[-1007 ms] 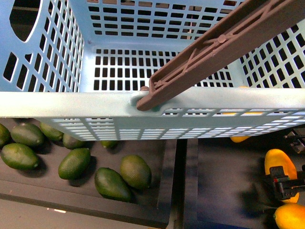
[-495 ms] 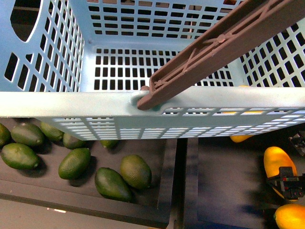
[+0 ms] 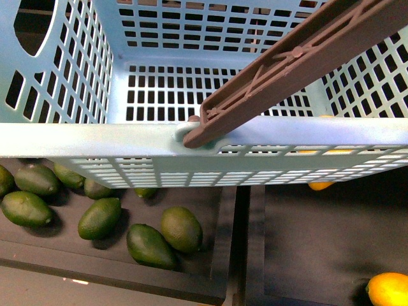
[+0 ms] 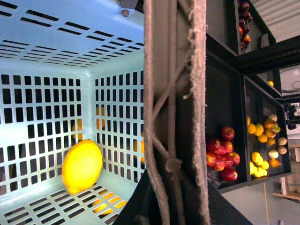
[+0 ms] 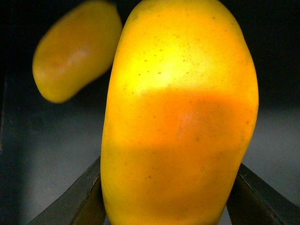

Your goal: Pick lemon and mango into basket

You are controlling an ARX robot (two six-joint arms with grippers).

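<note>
- In the right wrist view the mango [image 5: 178,122] is very near and fills the middle of the frame. Its upper end reaches the top edge and its lower end is cut off by the bottom edge.
- The right gripper [image 5: 171,201] holds it. One of its dark fingers [image 5: 79,197] shows in each lower corner, pressed on the sides of the fruit, so the jaws stand as wide as the mango. The tips cannot be made out.
- Behind, in the upper left, a second yellow-orange fruit [image 5: 75,51] lies on a dark floor. It is blurred and I cannot name it.
- In the left wrist view the brown handle [image 4: 173,93] runs from top to bottom through the middle, very close.
- At the bottom edge a dark wedge stands on each side of it, so the left gripper [image 4: 176,208] seems closed on the handle. Very little of it is in frame.
- Past the handle, the left half shows the inside of the basket [image 4: 56,42]. The lemon [image 4: 82,166] lies inside, at the lower left, on a slotted panel.
- Far off at the right are red apples [image 4: 221,157] and small yellow and orange fruits [image 4: 265,145], too small to name.
- In the front view the basket covers the upper two thirds.
- Lower and farther, dark green fruits [image 3: 99,218] lie in a black tray [image 3: 159,280] at the lower left.
- A yellow-orange fruit [image 3: 389,290] is cut off by the lower right corner.
</note>
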